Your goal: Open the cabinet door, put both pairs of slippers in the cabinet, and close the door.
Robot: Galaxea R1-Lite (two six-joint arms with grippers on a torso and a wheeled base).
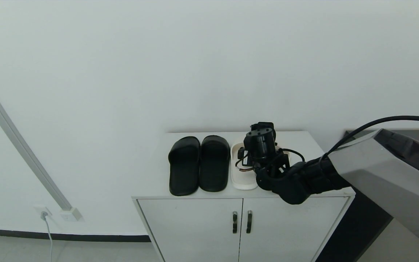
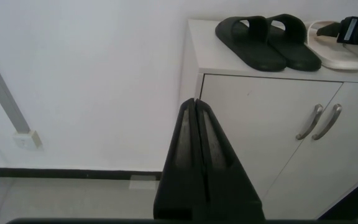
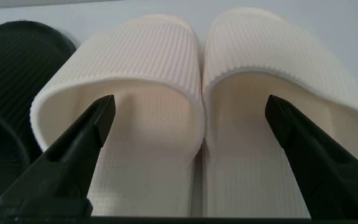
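Cream slippers [image 3: 166, 74] are sitting on top of the cabinet [image 1: 306, 147], toward its right end. The right hand [image 3: 190, 106] is spread wide over them, one finger at the opening of each, not squeezing anything yet. Black slippers [image 1: 198, 165] are on the cabinet top too, left of its middle, just beside the cream pair. Left hand [image 2: 195, 104] is pinched shut on nothing, hanging low off the cabinet's front left corner. Both doors [image 1: 195, 229] look closed and the handles [image 1: 234, 222] are untouched, so I'd say basically nothing's done. A door needs opening, both pairs go inside, then it gets shut again.
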